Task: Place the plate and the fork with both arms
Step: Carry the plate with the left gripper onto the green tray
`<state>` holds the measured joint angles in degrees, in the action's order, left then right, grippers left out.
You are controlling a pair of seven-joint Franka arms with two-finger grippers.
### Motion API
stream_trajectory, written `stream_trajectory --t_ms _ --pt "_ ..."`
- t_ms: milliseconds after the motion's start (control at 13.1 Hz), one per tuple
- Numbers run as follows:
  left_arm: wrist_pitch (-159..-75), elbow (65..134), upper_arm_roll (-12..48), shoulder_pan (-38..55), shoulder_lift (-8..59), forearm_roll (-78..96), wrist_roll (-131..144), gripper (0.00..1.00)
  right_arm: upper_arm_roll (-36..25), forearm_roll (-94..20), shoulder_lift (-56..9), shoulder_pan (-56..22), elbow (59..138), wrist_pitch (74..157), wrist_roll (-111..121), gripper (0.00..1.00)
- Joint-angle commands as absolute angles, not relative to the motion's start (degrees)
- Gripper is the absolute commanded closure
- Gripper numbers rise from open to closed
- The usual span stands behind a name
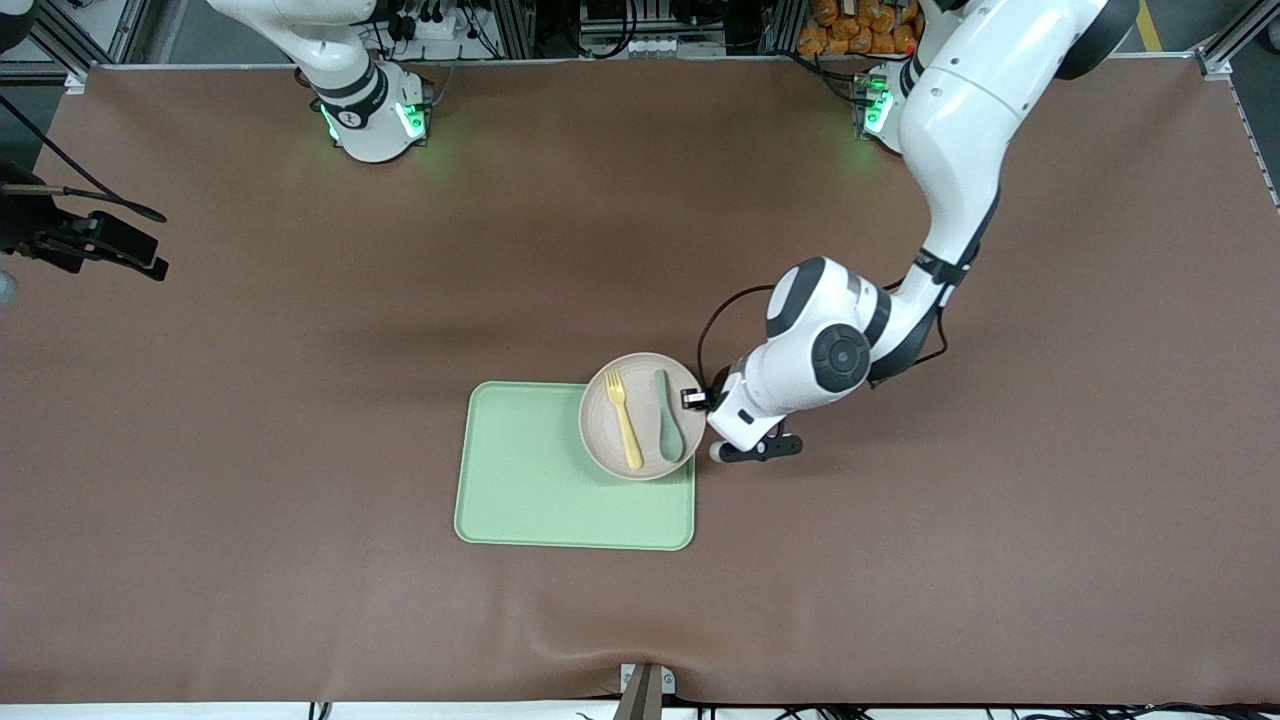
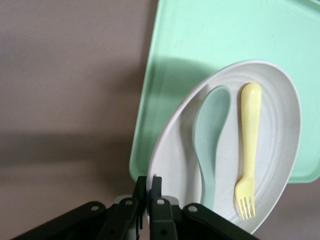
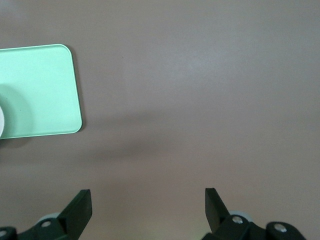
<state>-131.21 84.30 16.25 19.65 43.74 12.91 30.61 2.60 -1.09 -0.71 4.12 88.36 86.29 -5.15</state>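
Observation:
The pale round plate (image 1: 643,372) hangs a little above the green tray's (image 1: 530,470) corner toward the left arm's end, casting a shadow on it. My left gripper (image 1: 692,398) is shut on the plate's rim, its fingertips pinching the edge (image 2: 149,182). On the plate (image 2: 280,140) lie the yellow fork (image 1: 625,420) (image 2: 248,150) and a grey-green spoon (image 1: 667,420) (image 2: 210,135), side by side. My right gripper (image 3: 148,192) is open over bare brown table with nothing between its fingers. It shows at the left edge of the front view.
The light-green tray (image 2: 200,30) (image 3: 40,90) lies on the brown table cover, nearer the front camera than both arm bases. My right gripper with its cable juts in at the right arm's end of the table.

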Motion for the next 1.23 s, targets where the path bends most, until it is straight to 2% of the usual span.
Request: stream_trajectory --t_ms 0,460,996,1073,1149 --pt "-129.20 74.12 13.10 23.20 50.34 12.66 30.77 1.00 3.60 -2.02 -1.32 5.63 87.10 85.34 -4.57 0.00" --pt "-129.81 69.44 13.62 23.73 55.98 13.27 27.68 1.00 3.60 -2.02 -1.32 5.63 87.10 85.34 -4.57 0.00" --pt "-137.63 68.91 14.41 23.82 59.15 15.03 27.33 1.00 3.60 -2.02 -1.32 5.63 87.10 85.34 -4.57 0.00" --pt "-137.64 68.91 14.59 23.73 59.06 15.12 27.42 0.84 3.60 -2.02 -1.32 5.71 87.10 85.34 -4.57 0.00" --pt "-137.64 68.99 14.76 23.73 58.45 15.64 27.68 0.02 3.60 -2.02 -1.32 5.63 87.10 85.34 -4.57 0.00"
